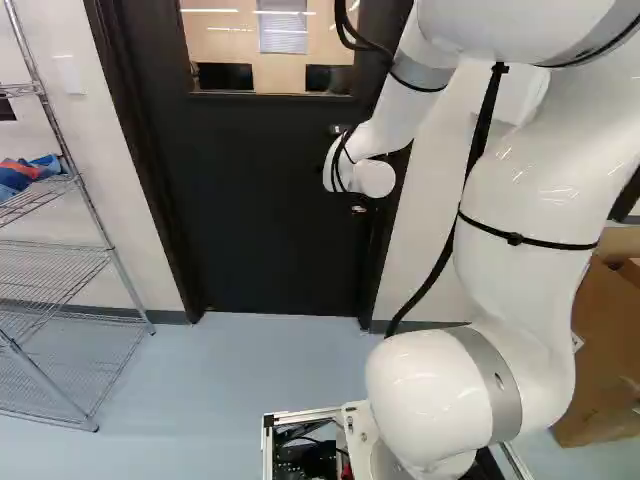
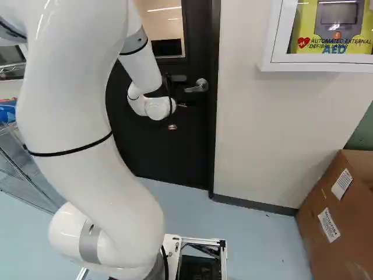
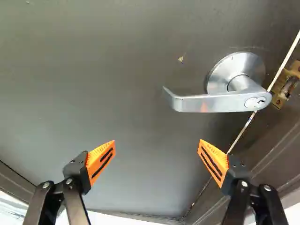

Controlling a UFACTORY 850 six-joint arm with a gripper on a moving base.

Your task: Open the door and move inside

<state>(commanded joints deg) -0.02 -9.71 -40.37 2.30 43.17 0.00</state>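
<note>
Just short of the lever handle [image 3: 206,103], my gripper [image 3: 157,140] hangs wide open, nothing between its fingers, spread, I reckon, to straddle that bar. Behind the handle, the door [image 1: 270,215] is shut. And look, the lever's free end points away from the frame [image 2: 214,116] beside it, so pressing near that tip should give me leverage!

My two base cameras look ahead and slightly down from behind my arm [image 1: 520,200], one on its left, one on its right. Both share the door [image 1: 270,190], wire shelf [image 1: 50,257] and cardboard box [image 2: 317,233]. My wrist camera faces the door close up, sharing its lever handle [image 3: 215,102] with the farther right base view.
</note>
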